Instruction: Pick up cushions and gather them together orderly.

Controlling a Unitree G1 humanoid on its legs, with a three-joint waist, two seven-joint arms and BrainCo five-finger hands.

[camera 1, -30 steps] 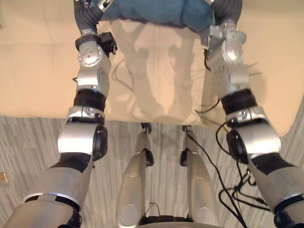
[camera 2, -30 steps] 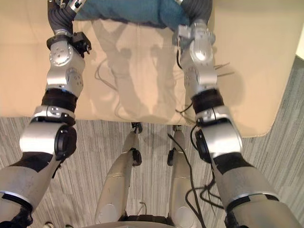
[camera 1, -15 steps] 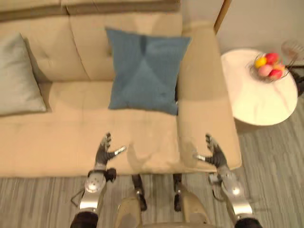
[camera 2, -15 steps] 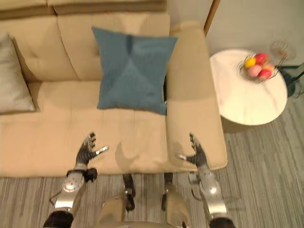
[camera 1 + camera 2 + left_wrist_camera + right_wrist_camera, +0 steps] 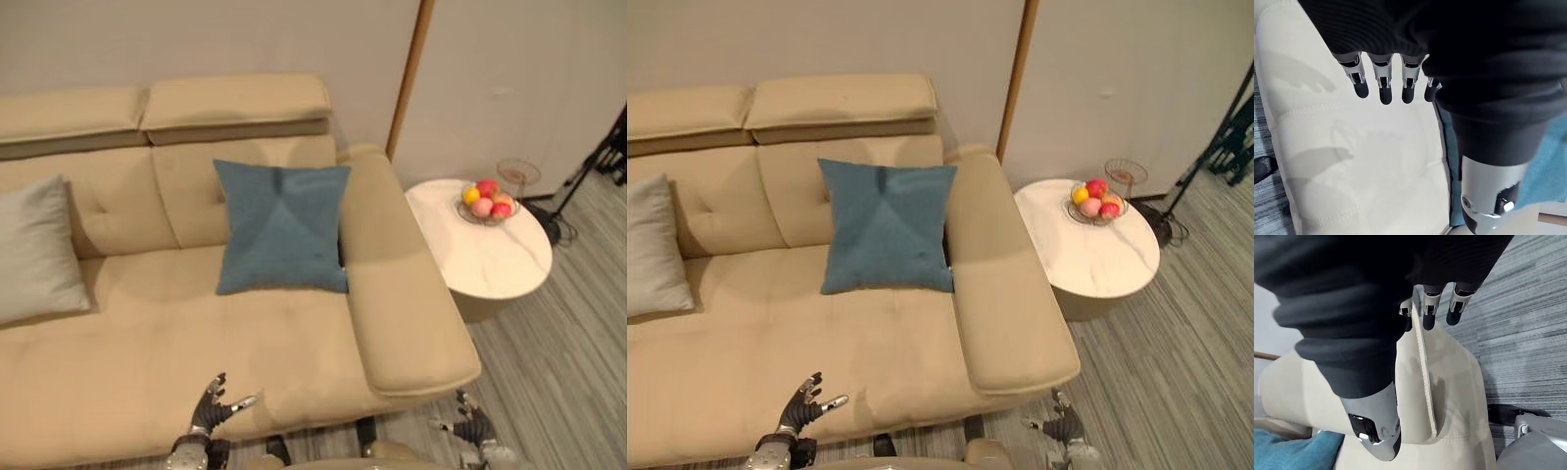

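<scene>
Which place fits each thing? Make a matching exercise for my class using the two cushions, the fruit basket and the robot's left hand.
Things
1. blue cushion
2. grey cushion
3. fruit basket
4. left hand

Places
A. on the round white table
B. over the front edge of the sofa
C. leaning on the backrest, beside the armrest
D. at the sofa's left end

Pairs: 1-C, 2-D, 3-A, 4-B
</scene>
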